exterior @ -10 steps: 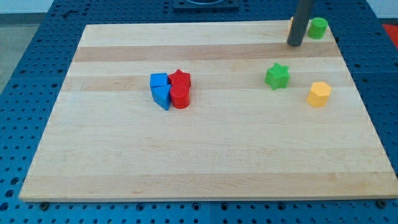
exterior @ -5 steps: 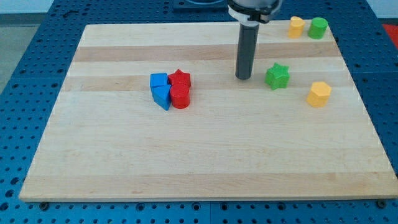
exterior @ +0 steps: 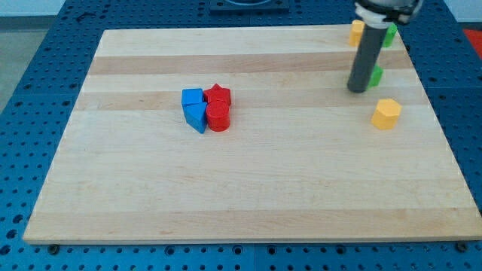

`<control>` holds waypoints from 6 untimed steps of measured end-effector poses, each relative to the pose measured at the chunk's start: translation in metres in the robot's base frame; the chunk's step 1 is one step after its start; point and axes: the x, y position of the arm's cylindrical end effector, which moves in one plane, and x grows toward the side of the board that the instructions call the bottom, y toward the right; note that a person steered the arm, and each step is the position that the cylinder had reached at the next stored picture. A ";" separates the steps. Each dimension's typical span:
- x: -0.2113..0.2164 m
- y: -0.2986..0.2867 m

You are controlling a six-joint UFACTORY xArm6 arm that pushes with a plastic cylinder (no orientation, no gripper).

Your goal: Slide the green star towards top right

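The green star (exterior: 374, 75) lies at the view's upper right of the wooden board (exterior: 248, 188), mostly hidden behind my rod; only its right edge shows. My tip (exterior: 358, 89) rests on the board at the star's left, touching or nearly touching it. A second green block (exterior: 390, 35) and a yellow block (exterior: 356, 31) stand near the board's top right corner, both partly hidden by the rod.
A yellow hexagonal block (exterior: 386, 114) lies below and right of the tip. Near the board's middle left is a tight cluster: a blue cube (exterior: 192, 98), a blue triangle (exterior: 196, 117), a red star (exterior: 218, 94) and a red cylinder (exterior: 218, 117).
My tip moved from the star's left side rightward and upward. The green star slid up and to the right with it. The other blocks have not moved.
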 end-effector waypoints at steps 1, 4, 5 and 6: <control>-0.012 0.019; -0.011 0.029; -0.004 0.029; 0.002 0.034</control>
